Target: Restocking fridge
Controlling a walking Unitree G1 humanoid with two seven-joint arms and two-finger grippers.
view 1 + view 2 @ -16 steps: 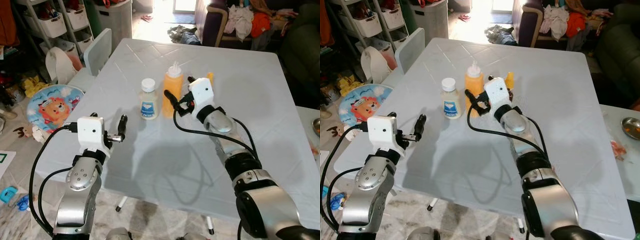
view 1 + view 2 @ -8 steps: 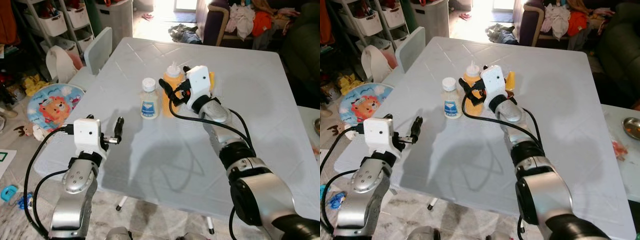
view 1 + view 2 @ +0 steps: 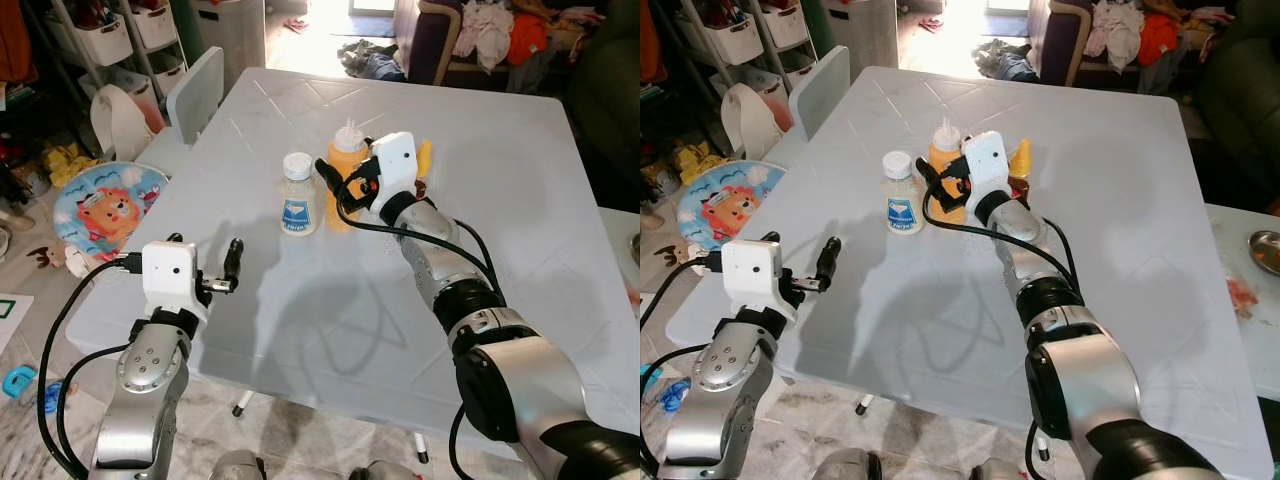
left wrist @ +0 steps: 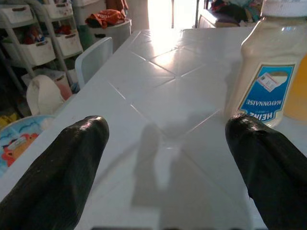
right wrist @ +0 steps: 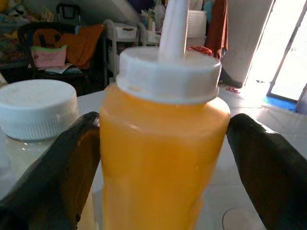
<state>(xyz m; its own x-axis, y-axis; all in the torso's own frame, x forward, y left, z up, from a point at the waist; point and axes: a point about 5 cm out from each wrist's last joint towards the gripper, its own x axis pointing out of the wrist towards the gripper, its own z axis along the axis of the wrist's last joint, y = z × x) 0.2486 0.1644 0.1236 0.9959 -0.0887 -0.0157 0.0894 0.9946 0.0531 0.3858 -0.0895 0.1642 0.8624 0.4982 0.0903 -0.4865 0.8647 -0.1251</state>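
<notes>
Left wrist view: the pale white-capped jar (image 4: 268, 76) carries a blue label reading "HEINZ MAYONNAISE"; the left gripper (image 3: 232, 262) hovers spread wide, holding nothing, above the white tiled table (image 3: 520, 190). Right wrist view: the right gripper (image 5: 158, 158), jaws parted, straddles the orange squeeze bottle with white nozzle cap (image 5: 163, 139), contact unclear, beside the jar.

Silver arms w/ white wrist boxes (black looped cables), long black claw fingers (image 4: 62, 177).

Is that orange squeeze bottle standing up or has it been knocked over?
Upright. The orange bottle stands on the table with its white nozzle pointing up, beside the mayonnaise jar. The right gripper's open fingers flank it.
</notes>
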